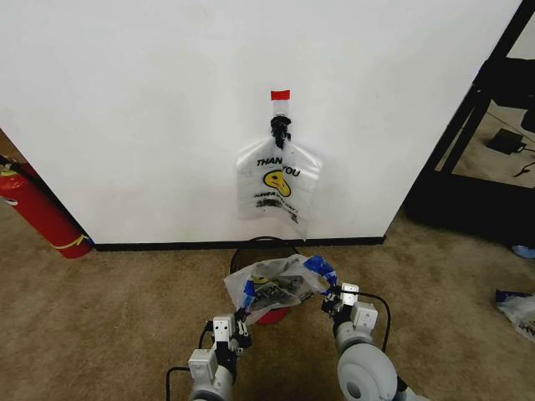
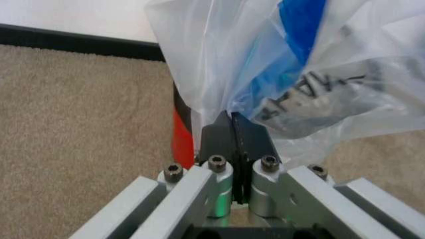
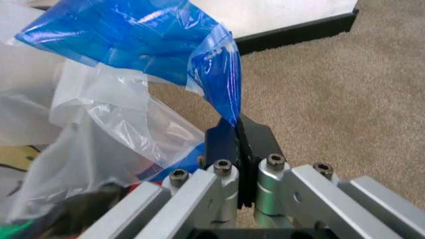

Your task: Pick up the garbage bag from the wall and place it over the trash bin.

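The bag (image 1: pixel 280 286) is stretched between both grippers just above the bin (image 1: pixel 269 316), which stands on the carpet (image 1: pixel 100 317) close to the wall (image 1: pixel 167 100). The left gripper (image 2: pixel 230 121) has its jaws pinched tight on the bag's rim by a blue patch, and the right gripper (image 3: pixel 236 127) is clamped on a blue strip of the rim on the other side

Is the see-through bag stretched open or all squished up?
Stretched open: the left gripper and right gripper pinch opposite edges of the garbage bag.
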